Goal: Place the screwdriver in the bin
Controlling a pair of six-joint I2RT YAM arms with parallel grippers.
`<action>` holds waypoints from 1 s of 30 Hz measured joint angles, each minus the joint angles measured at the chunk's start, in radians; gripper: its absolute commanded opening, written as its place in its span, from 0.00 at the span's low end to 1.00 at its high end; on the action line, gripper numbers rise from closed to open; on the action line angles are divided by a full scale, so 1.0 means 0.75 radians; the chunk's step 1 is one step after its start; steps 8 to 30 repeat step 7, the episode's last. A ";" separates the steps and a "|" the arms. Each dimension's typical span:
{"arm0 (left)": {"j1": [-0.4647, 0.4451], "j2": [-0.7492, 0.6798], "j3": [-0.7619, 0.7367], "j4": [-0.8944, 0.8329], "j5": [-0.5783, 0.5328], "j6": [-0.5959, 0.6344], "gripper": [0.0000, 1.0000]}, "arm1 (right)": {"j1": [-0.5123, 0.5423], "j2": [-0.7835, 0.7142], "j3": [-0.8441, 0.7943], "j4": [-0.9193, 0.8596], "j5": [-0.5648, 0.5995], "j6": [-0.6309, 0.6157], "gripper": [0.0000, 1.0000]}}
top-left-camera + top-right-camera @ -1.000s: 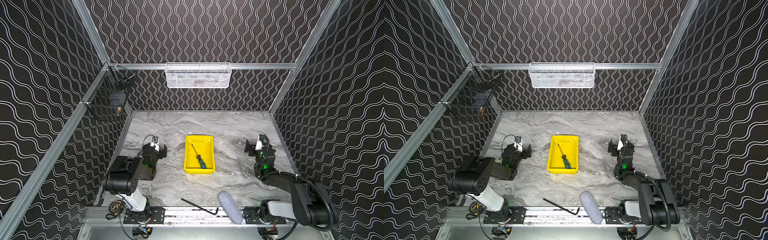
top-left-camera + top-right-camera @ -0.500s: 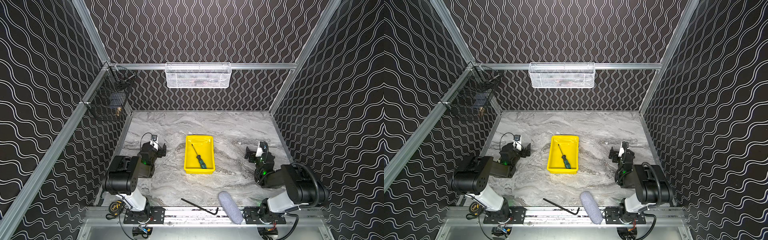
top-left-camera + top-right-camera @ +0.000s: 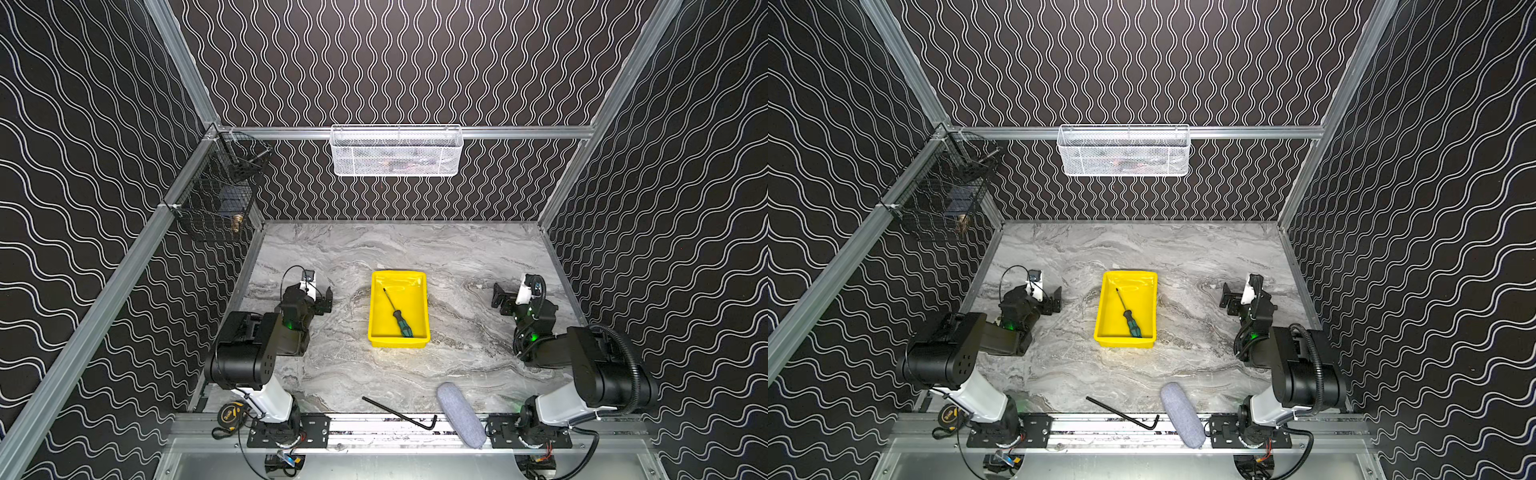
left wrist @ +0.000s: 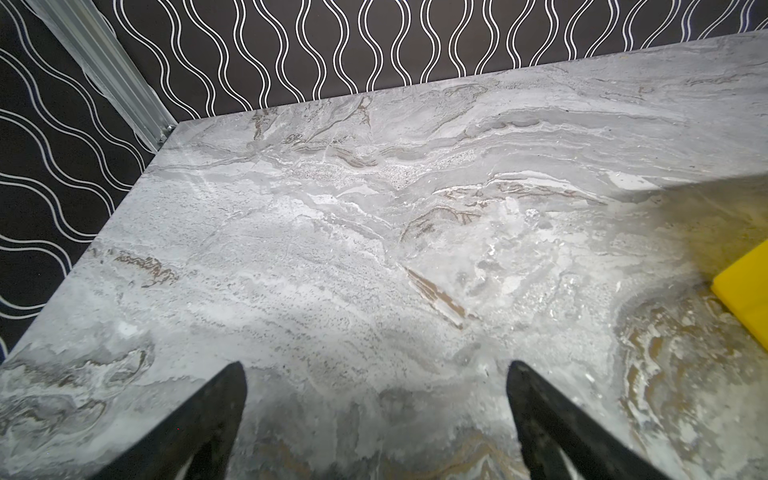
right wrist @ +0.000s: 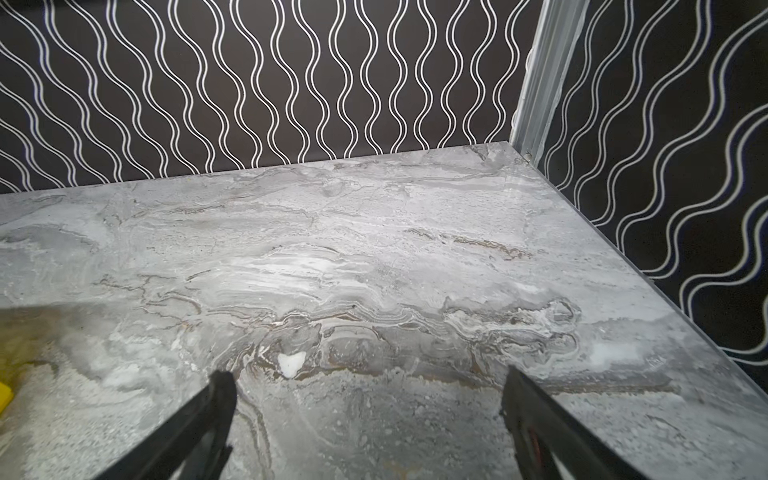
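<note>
From either wrist view only a corner of the bin (image 4: 744, 299) is caught. Within it, seen from above, the screwdriver (image 3: 400, 318) is laid lengthwise, tip toward the back wall (image 3: 395, 199). Both the left gripper (image 4: 374, 374) and the right gripper (image 5: 365, 382) are spread wide, empty.

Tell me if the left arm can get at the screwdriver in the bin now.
Probably yes: only bare table separates the left gripper from the bin, the screwdriver lies uncovered inside, and the jaws stand open.

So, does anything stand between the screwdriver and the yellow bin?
Nothing visible does: the screwdriver already lies inside the bin. The left hand and right hand stand open and empty at either side.
</note>
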 measured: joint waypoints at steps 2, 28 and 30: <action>0.000 0.005 0.003 -0.002 -0.001 0.000 0.99 | 0.000 0.000 0.000 0.000 -0.003 0.000 0.99; 0.000 0.008 0.007 -0.011 -0.001 0.000 0.99 | 0.000 0.000 0.000 0.001 -0.005 0.000 0.99; 0.000 0.008 0.007 -0.011 -0.001 0.000 0.99 | 0.000 0.000 0.000 0.001 -0.005 0.000 0.99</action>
